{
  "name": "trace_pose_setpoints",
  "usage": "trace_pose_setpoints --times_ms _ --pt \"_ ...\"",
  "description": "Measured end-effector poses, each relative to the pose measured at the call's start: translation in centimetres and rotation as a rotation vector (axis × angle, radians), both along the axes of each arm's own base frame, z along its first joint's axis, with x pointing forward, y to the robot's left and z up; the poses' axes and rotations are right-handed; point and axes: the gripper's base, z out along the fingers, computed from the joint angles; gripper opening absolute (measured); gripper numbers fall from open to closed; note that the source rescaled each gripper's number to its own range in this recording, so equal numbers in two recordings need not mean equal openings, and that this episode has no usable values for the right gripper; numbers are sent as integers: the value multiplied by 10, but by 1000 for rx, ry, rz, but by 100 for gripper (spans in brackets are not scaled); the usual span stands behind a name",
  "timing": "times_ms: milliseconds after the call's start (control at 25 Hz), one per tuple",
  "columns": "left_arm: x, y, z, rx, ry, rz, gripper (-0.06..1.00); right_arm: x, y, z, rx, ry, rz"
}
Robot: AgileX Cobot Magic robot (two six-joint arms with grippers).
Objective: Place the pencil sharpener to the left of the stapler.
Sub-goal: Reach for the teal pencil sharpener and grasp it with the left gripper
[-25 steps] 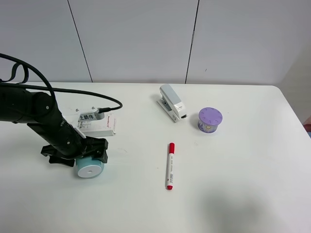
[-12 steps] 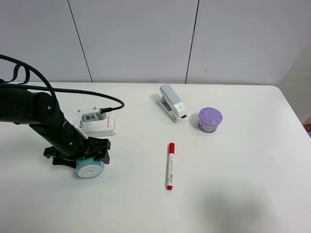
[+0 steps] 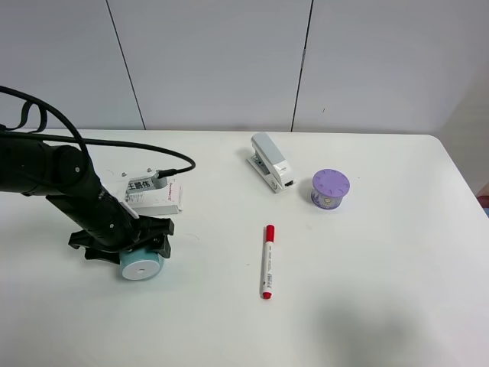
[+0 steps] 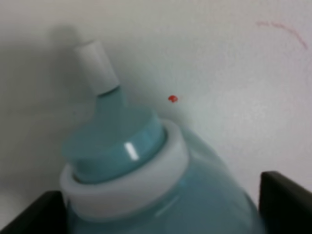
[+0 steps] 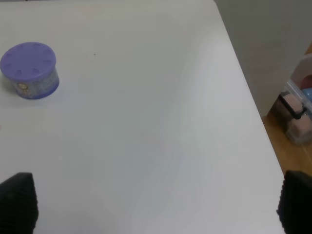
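left pincer point(image 3: 126, 246): low on the worktop point(image 3: 382, 290), jaws astride the pencil sharpener point(image 3: 141, 267). In the left wrist view both dark fingers press against the teal body, so it reads as clenched on it.
pencil sharpener: front-left of the worktop, lying on its side with the flat white round end toward the front edge. It looks to rest on the surface, not lifted. Just in front of the white box point(image 3: 153, 195).
stapler point(image 3: 271, 160): back centre, well apart from the sharpener and off to its right. The spot on its left side is bare.
other items: red marker point(image 3: 267, 260) lies right of the sharpener, in front of the stapler. Purple tin point(image 3: 330, 188) sits just right of the stapler.
right pincer point(image 5: 157, 204): released, fingertips wide apart with nothing between them, over the right part of the worktop.
step: grasp looks made, carry not yet begun.
next move: lift clear, swing back and right past the white box, and set down left of the stapler without nudging it.
vs earlier: the arm and pincer have crept slightly toward the sharpener over the last second. The sharpener has barely shifted, everything else is unchanged.
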Motion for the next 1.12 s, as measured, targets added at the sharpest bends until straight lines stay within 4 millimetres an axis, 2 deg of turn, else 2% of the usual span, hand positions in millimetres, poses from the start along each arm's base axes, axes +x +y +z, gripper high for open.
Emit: trace_pose_setpoints --times_ms 40,80,240,1120 --pt "0 0 0 0 0 0 16 0 0 0 0 0 0" --pt "0 0 0 1 0 -1 12 0 0 0 0 0 0" --pt "0 0 0 1 -1 -2 3 0 0 0 0 0 0" --pt "-1 0 0 6 8 -15 3 0 0 0 0 0 0"
